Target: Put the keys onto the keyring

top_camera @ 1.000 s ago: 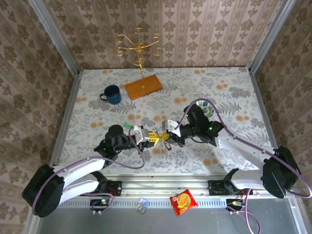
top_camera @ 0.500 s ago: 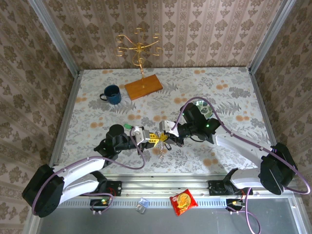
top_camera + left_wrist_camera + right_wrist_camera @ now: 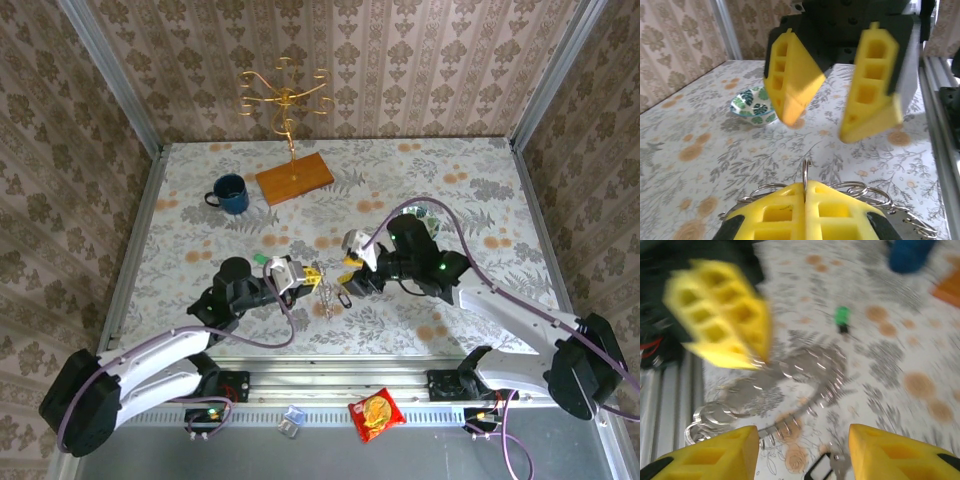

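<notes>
Left claw (image 3: 805, 186) pinches keyring (image 3: 804, 170) upright, apparently edge-on

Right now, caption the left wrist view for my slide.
Left gripper shut on a thin keyring, facing the open right gripper over the floral table.
</notes>
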You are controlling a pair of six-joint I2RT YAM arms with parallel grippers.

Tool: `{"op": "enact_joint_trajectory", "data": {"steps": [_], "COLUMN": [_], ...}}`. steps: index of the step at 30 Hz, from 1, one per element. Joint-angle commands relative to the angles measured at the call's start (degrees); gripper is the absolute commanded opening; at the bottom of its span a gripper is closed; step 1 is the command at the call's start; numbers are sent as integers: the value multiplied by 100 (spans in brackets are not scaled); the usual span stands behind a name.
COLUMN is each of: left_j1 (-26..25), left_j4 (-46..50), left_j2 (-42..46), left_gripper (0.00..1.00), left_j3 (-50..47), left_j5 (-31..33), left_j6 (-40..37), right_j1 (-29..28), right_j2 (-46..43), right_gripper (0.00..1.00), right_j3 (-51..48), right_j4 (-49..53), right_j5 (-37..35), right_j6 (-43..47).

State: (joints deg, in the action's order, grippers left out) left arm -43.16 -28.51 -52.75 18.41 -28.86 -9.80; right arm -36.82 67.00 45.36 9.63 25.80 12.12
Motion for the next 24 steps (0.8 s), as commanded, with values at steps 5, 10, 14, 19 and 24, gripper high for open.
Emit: {"op": "enact_joint_trajectory", "data": {"steps": [5, 10, 14, 19, 24], "left_j1": [-55, -44, -44, -42, -44], "left_j4": [700, 1205, 1586, 2008, 2597], "left_j2": [565, 957, 1236, 1542, 1971], "left_gripper": [0, 0, 0, 0, 0], "left_j3": [196, 201, 198, 162, 165], "left_j5": [1355, 1948, 2135, 2482, 3189], "left_j6": [716, 1102, 1245, 1319, 1405], "right_j1": [-306, -453, -624, -997, -1261], "right_j2": [-38, 153, 537, 1081, 1678], "right_gripper": [43, 41, 36, 38, 41], "right_j3": [-148, -89, 172, 524, 865], "right_j4": [665, 1203, 1745, 2321, 2485], "right_j5": [-1906, -2340, -2289, -2386, -2575], "right_j6": [-2921, -3905, -4300, -4361, -4606]}}
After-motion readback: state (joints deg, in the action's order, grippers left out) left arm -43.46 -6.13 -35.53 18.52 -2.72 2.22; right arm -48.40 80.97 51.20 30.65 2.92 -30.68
